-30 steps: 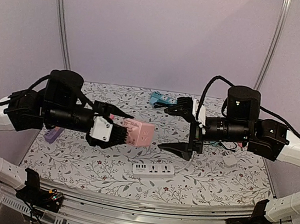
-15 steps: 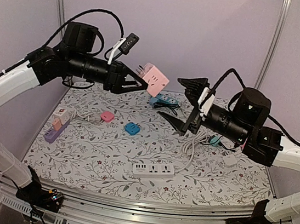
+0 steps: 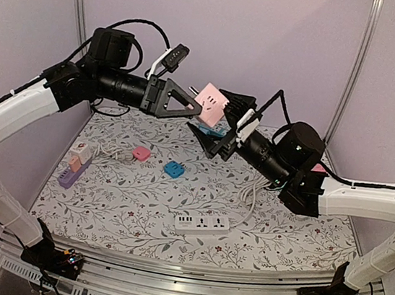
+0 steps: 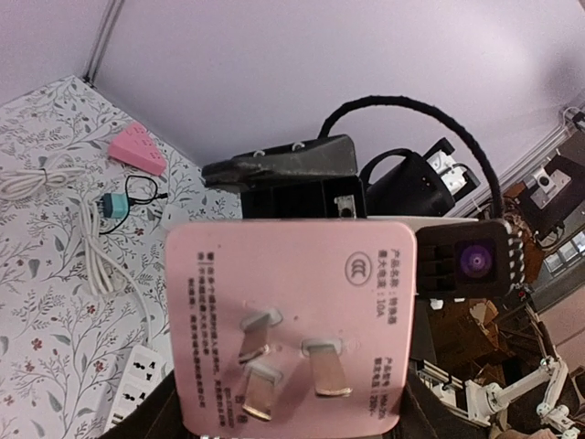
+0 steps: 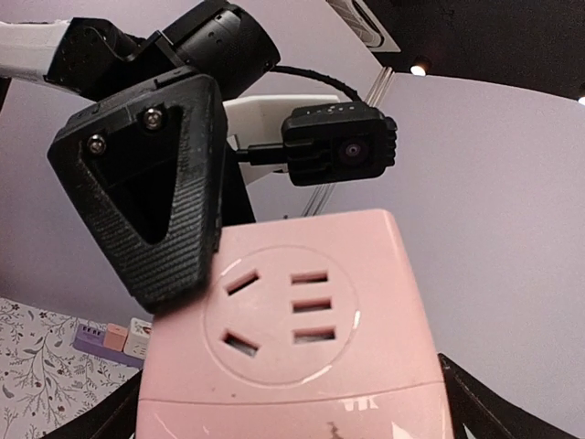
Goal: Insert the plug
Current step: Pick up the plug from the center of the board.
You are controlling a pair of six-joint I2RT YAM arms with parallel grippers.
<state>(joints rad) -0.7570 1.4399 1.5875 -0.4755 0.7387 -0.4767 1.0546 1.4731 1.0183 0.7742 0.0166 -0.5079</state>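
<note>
The pink cube adapter (image 3: 211, 100) hangs well above the table (image 3: 137, 216), clenched in the left gripper (image 3: 191, 104). Its prong-to-socket axis runs roughly level. The prongs (image 4: 274, 352) point back at the left wrist, and the socket face (image 5: 288, 311) faces the right gripper (image 3: 208, 111), whose jaws stand spread wide.

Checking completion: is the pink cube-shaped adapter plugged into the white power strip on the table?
No, the left gripper holds the pink cube-shaped adapter in mid-air, apart from the white power strip.
</note>
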